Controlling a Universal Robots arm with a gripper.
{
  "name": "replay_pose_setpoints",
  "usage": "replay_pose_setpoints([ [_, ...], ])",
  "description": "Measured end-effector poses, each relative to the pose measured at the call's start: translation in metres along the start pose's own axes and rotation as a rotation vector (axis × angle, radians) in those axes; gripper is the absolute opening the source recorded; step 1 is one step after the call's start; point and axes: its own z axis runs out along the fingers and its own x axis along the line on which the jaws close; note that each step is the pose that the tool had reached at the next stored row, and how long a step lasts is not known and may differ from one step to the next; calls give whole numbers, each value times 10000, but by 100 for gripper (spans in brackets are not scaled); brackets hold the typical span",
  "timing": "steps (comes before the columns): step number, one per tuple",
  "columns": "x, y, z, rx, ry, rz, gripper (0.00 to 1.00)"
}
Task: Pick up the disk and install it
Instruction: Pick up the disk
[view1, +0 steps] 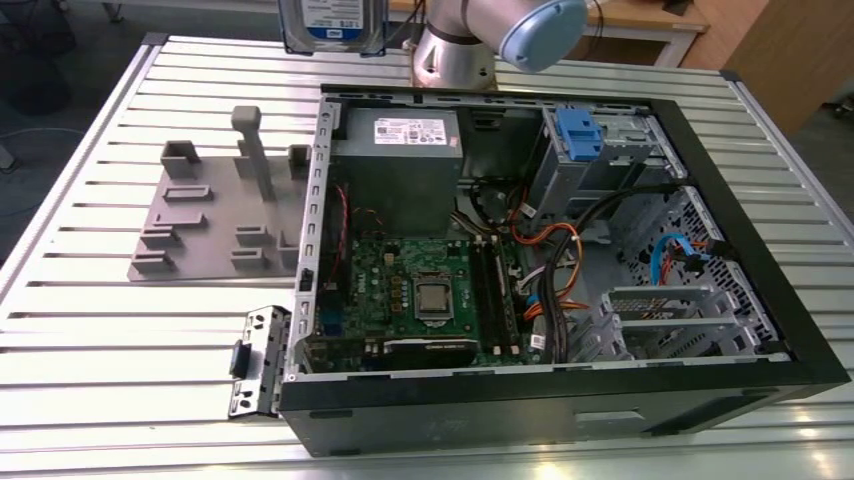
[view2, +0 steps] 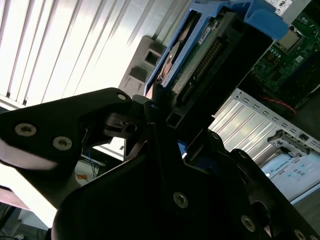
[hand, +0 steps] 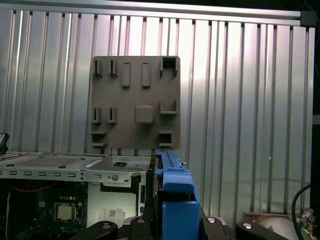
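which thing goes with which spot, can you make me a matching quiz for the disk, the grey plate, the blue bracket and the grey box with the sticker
1 disk
2 grey plate
3 blue bracket
4 grey box

A in the case, far end, exterior view's right
B clamped in the gripper, off the table
C flat on the table, outside the case
D in the case, far corner, exterior view's left

Pairs: 1-B, 2-C, 3-A, 4-D

Ribbed metal table (view1: 107, 330), wooden cabinet (view1: 781, 50) behind, floor (view1: 40, 150) possibly dark carpet
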Motion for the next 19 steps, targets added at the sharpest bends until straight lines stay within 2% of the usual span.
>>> replay_pose_setpoints([
  [19,18,-408,-10,-7,0,0,36],
])
